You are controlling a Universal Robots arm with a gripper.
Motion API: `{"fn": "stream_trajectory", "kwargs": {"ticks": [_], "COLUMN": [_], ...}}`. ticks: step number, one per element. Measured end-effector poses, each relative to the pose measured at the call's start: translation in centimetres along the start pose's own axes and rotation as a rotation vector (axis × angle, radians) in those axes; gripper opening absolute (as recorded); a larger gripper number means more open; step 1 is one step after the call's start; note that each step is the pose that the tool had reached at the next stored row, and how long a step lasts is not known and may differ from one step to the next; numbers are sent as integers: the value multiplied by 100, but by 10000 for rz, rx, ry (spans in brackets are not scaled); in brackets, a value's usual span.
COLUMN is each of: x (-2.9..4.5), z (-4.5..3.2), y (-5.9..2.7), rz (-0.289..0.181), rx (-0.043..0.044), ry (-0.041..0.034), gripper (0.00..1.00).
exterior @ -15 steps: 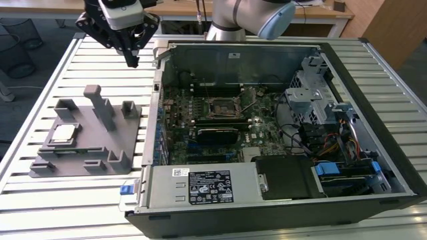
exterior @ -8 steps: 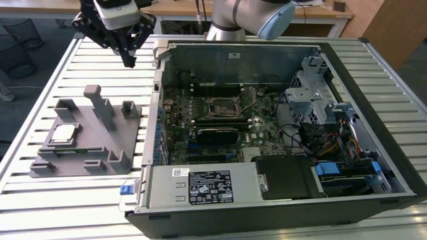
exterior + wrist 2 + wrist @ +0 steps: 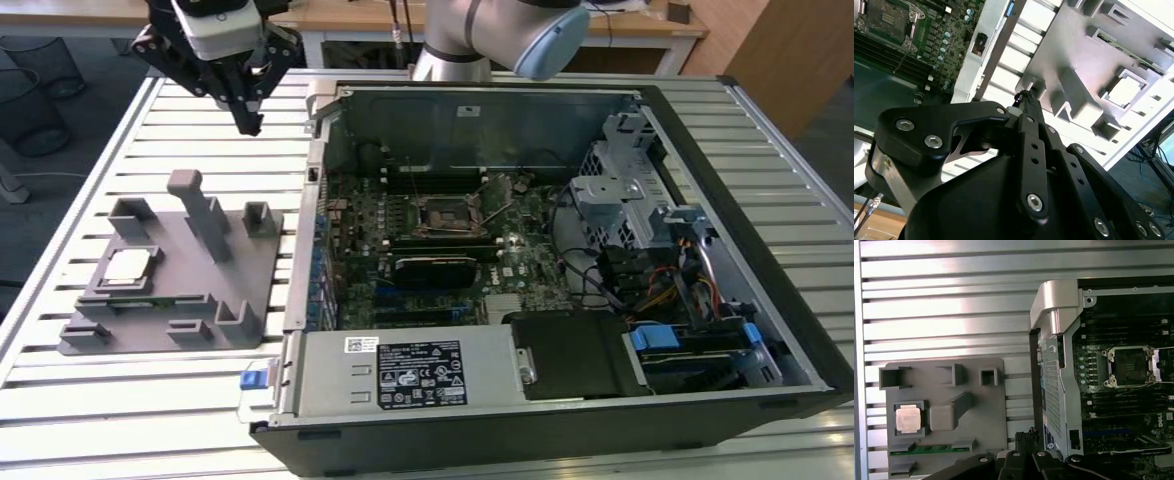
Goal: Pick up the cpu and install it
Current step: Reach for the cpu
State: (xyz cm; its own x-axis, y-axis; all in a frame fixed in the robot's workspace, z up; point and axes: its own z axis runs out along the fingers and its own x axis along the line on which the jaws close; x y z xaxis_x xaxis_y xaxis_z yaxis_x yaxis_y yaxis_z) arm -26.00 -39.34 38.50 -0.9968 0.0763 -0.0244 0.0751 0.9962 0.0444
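The cpu is a small silvery square lying flat in a recess of the grey plastic fixture, on the exterior view's left. It also shows as the cpu in the first wrist view and the cpu in the second. My gripper hangs well above the slatted table, beyond the fixture's far edge and close to the case's corner. Its fingers are shut together and hold nothing. The black socket sits open on the motherboard inside the case, with its metal lever raised.
The open computer case takes up the middle and the exterior view's right, with a drive cage, cables and a power supply inside. Upright blocks stand on the fixture. The slatted metal table runs around both.
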Motion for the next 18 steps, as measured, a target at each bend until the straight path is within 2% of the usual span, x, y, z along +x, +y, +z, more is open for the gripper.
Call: {"fn": "stream_trajectory", "kwargs": {"ticks": [1, 9, 10, 18], "x": [181, 545, 633, 982], "z": [-3, -5, -4, -4], "y": [-2, 2, -2, -13], "rz": [-1, -1, 0, 0], "rx": [1, 1, 0, 1], "ry": [0, 1, -1, 1], "gripper": [11, 11, 11, 11]}}
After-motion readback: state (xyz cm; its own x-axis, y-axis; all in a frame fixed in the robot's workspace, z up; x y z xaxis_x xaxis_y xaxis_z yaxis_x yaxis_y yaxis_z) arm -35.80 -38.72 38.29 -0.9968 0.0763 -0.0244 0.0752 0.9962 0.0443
